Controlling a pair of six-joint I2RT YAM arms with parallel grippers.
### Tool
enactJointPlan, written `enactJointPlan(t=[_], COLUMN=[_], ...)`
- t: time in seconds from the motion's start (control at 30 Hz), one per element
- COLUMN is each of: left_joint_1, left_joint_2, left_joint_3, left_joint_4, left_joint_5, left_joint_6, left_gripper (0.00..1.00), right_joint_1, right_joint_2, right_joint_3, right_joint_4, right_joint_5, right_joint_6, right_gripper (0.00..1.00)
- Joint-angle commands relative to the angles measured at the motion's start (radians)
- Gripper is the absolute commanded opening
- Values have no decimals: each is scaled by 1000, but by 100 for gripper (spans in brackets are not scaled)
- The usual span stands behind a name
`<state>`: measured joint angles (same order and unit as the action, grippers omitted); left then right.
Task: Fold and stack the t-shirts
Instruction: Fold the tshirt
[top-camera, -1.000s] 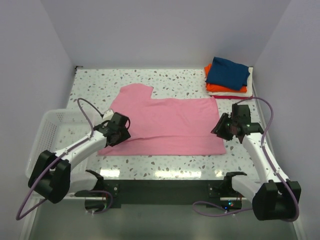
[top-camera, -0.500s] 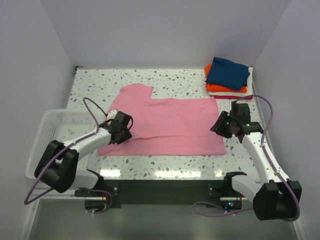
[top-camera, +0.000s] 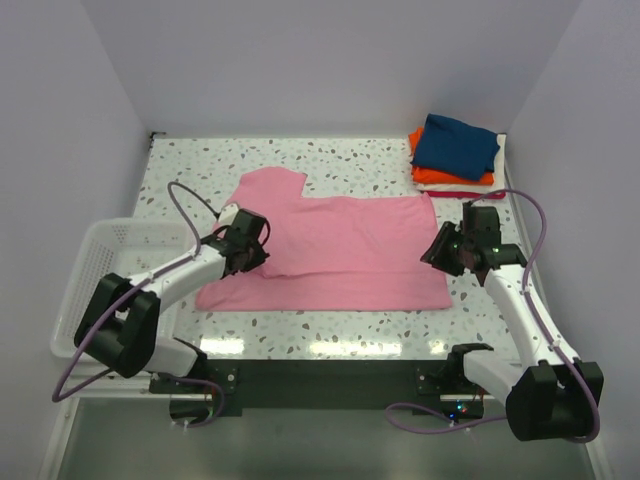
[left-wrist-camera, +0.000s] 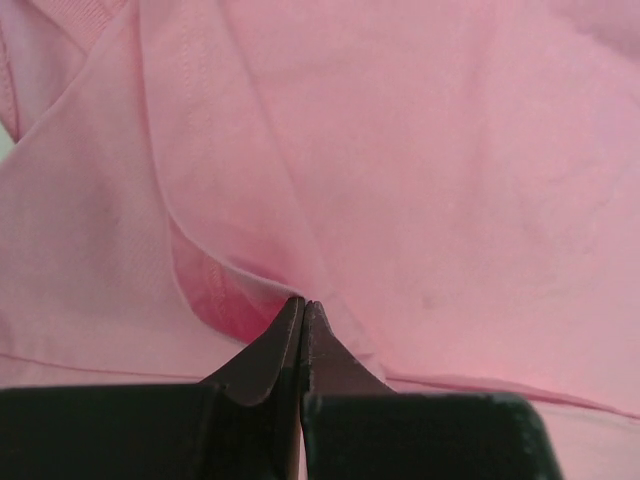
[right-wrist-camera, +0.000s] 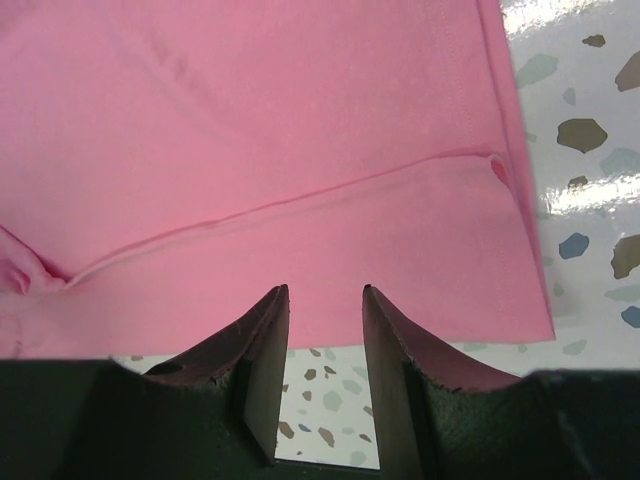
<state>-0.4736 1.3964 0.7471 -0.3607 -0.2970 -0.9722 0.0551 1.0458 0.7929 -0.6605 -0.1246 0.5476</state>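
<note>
The left gripper (left-wrist-camera: 303, 308) is closed to a point, its 2 dark wedge-shaped jaws meeting tip to tip on a small raised pinch of the pink t-shirt (left-wrist-camera: 420, 180). Soft creases fan out from that pinch, and a stitched seam runs up the thin, matte cloth to the left. From the top view, this grip sits on the shirt's left side, near the sleeve.

The right gripper (right-wrist-camera: 325, 298) stands partly open and holds nothing. Its 2 dark fingers (right-wrist-camera: 262, 350) are set apart, with speckled table (right-wrist-camera: 590, 130) showing in the gap between them. Their tips are at the shirt's straight, double-stitched hem; they hang above it without touching it.

The pink t-shirt lies spread nearly flat in the middle of the glossy terrazzo table, a broad rectangle with 1 sleeve jutting toward the back left. At the back right corner sits a neat folded pile: a navy t-shirt (top-camera: 455, 145) on top, an orange t-shirt (top-camera: 428, 176) under it, then a white t-shirt (top-camera: 484, 187) and a sliver of red cloth (top-camera: 450, 195). A white plastic basket (top-camera: 95, 268) stands at the left edge.
</note>
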Motion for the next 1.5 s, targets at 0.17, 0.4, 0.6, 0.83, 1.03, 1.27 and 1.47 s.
enactJointPlan(t=[0.17, 0.4, 0.6, 0.83, 1.03, 1.27, 1.47], left_joint_1=[-5, -5, -5, -5, -5, 3, 59], left_joint_2=[114, 220, 288, 361, 394, 322, 217], left_joint_3=[153, 259, 325, 379, 399, 374, 328], left_joint_4=[51, 62, 101, 127, 146, 140, 77], left_joint_5=[-13, 7, 44, 111, 159, 98, 35], left_joint_6=[46, 75, 125, 181, 211, 211, 170], left_gripper=[0, 0, 2, 11, 25, 46, 48], right_joint_1=[5, 5, 5, 3, 5, 3, 25], right_joint_2=[6, 11, 11, 11, 3, 2, 23], right_joint_3=[8, 20, 20, 9, 0, -12, -11], right_joint_4=[56, 56, 53, 56, 61, 82, 114], right_joint_5=[14, 29, 43, 45, 49, 33, 25], right_joint_6=[-20, -25, -29, -28, -29, -28, -35], right_gripper=[39, 39, 39, 39, 39, 39, 39])
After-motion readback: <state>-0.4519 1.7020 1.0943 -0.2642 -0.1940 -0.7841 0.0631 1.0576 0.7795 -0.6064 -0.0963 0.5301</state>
